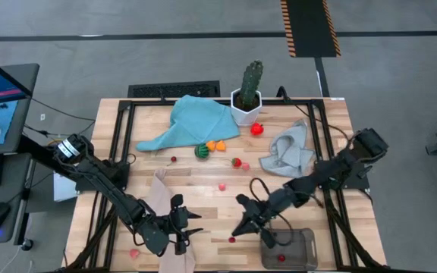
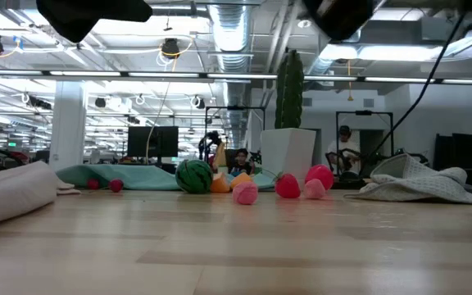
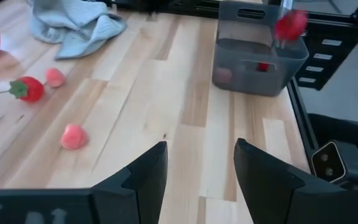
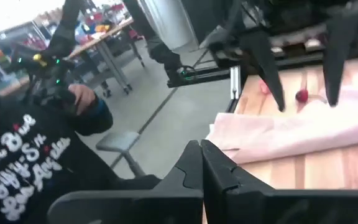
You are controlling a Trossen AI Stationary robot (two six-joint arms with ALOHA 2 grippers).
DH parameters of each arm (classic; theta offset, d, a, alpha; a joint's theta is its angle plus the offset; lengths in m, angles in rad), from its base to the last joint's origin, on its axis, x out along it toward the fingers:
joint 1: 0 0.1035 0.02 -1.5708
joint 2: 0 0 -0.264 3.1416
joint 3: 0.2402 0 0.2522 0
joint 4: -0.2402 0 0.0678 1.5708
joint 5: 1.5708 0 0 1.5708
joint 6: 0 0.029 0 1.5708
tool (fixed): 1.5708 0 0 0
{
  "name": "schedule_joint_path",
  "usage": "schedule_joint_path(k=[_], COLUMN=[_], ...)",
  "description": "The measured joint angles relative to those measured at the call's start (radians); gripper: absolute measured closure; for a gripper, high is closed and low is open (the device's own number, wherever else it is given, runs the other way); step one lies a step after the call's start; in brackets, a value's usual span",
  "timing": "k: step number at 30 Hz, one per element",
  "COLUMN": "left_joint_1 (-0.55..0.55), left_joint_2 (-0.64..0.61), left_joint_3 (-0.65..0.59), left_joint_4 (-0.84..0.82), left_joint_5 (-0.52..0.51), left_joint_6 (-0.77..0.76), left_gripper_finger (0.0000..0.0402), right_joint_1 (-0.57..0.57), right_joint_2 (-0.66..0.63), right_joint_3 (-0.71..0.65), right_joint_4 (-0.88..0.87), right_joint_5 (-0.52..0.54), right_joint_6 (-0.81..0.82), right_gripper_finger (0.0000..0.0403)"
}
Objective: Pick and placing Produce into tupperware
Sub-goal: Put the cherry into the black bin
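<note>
Grey plastic is being seen at the table's near right corner in the high view: the tub (image 1: 298, 250), with only a small red spot showing inside. The right gripper (image 1: 243, 225) is being held just left of it, over bare wood, holding a tiny red piece (image 1: 232, 240). The left gripper (image 1: 190, 224) is being held over a pink cloth (image 1: 161, 199). Loose produce is lying mid-table: a striped green ball (image 1: 201, 151), an orange piece (image 1: 211, 145), a strawberry (image 1: 236, 161). A cactus (image 1: 250, 82) is standing in a white pot (image 1: 246, 111) at the far edge, between a teal cloth (image 1: 192, 121) and a grey cloth (image 1: 288, 152).

Across the low view, the ball, pink and red pieces and the pot are being shown in a row.

From the left wrist, the left fingers (image 3: 143, 182) are being held apart, empty; the tub is holding a red piece (image 3: 263, 66) and a pinkish one (image 3: 224, 75), and another red piece (image 3: 290, 25) is showing above its rim.

From the right wrist, the right fingers (image 4: 199, 163) are being pressed together, holding a small red piece at their tips.
</note>
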Motion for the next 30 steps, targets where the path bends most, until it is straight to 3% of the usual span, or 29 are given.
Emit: schedule_joint_path(k=[3,6,9,11,16,23,30], left_joint_1=[0.0,0.0,0.0,0.0,0.0,0.0,0.0], left_joint_2=[0.0,0.0,0.0,0.0,0.0,0.0,0.0], left_joint_3=[0.0,0.0,0.0,0.0,0.0,0.0,0.0], left_joint_4=[0.0,0.0,0.0,0.0,0.0,-0.002,-0.003], left_joint_5=[-0.004,-0.015,-0.024,-0.024,-0.025,-0.031,-0.032], left_joint_6=[0.001,0.001,0.001,0.001,0.002,0.003,0.006], left_gripper_finger=[0.0228,0.0228,0.0228,0.0228,0.0228,0.0228,0.0228], right_joint_1=[0.068,0.144,0.215,0.259,0.36,0.459,0.52], right_joint_2=[-0.076,-0.142,-0.194,-0.223,-0.274,-0.252,-0.185], right_joint_3=[0.0,0.0,0.0,0.0,0.0,0.0,0.0], right_joint_4=[-0.105,-0.229,-0.345,-0.385,-0.428,-0.683,-0.747], right_joint_5=[0.12,0.318,0.514,0.588,0.679,0.855,0.87], right_joint_6=[-0.041,-0.062,-0.062,-0.061,0.018,0.37,0.595], right_gripper_finger=[0.0385,0.0375,0.0382,0.0392,0.0387,0.0385,0.0374])
